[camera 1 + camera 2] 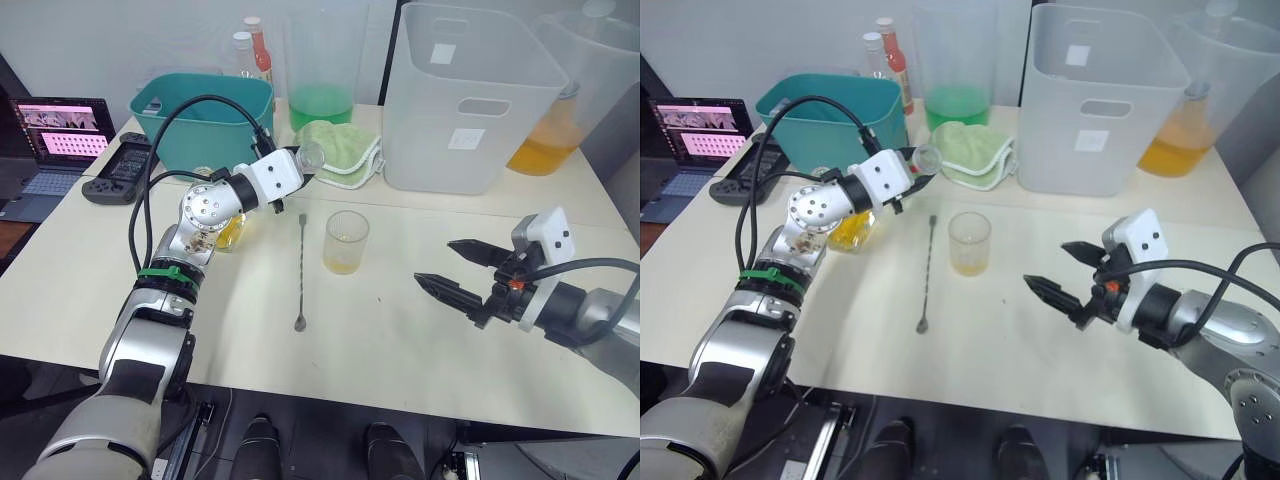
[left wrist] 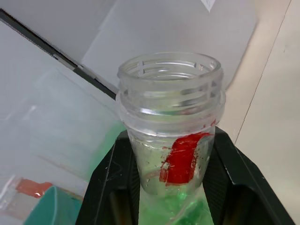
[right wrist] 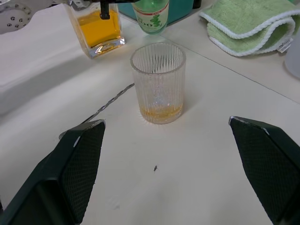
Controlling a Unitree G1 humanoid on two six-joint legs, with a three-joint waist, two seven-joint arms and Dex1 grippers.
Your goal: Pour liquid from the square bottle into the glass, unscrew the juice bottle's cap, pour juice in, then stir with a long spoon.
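The left end effector (image 1: 300, 160) grips the uncapped juice bottle (image 2: 171, 126), both black fingers (image 2: 115, 187) pressed against its neck, held above the desk (image 1: 400, 330) beside the green cloth (image 1: 340, 150). The right end effector (image 1: 455, 268) hovers wide open and empty. The glass (image 1: 346, 242), holding a little amber liquid, stands between them beside the long spoon (image 1: 300, 275). The square bottle (image 3: 96, 28) stands nearby.

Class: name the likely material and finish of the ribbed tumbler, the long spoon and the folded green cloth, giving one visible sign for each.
Ribbed tumbler: probably clear glass, possibly plastic; transparent fluted walls show the amber liquid inside.
Long spoon: looks like polished metal; thin grey twisted stem with a sheen.
Folded green cloth: soft terry or microfibre fabric; fuzzy matte surface with white stitched edging.
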